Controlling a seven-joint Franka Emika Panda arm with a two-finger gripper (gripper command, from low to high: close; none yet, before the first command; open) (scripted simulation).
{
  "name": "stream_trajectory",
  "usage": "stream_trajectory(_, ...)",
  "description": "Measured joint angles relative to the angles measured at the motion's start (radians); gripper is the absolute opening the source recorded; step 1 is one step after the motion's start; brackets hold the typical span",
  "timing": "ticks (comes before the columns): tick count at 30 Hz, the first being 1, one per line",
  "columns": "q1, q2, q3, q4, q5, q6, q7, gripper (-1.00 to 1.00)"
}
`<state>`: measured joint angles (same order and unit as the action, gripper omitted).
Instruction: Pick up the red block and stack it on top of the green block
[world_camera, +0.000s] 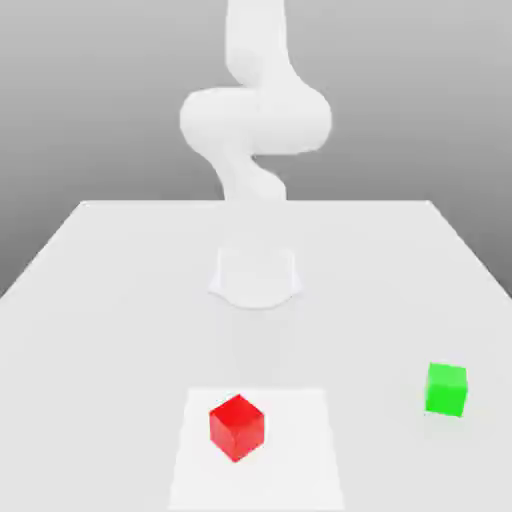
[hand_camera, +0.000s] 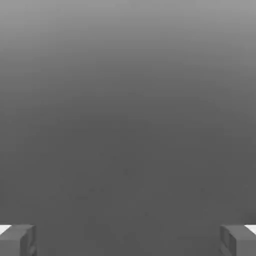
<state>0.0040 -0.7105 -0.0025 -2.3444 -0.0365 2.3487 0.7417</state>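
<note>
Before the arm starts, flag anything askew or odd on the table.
Only the red block stands out: it sits turned corner-forward, while the green block sits nearly square-on. Both rest flat, apart, undamaged.

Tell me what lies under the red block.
The red block sits on a paler square patch of the white table, near the exterior view's front edge. The patch shows all around it; the spot directly beneath the block is covered.

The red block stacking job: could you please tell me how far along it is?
Nothing looks done yet: the red block sits on the table, apart from the green block toward the exterior view's right. In hand: nothing; the tool is open and empty. Left: grasp red, lift it, set it on green.
</note>
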Motion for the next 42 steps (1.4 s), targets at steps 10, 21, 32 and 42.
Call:
stream_trajectory(10,0.025,0.373,-0.063,-0.182,-0.097,0.201,-0.282,0.00)
stream_trajectory(21,0.048,0.768,-0.106,-0.365,0.046,0.433,-0.739,0.00)
stream_trajectory(32,0.013,0.975,-0.056,-0.344,0.118,0.601,-0.806,-1.00)
stream_trajectory(42,0.076,0.758,-0.052,-0.372,0.051,0.415,-0.688,-1.00)
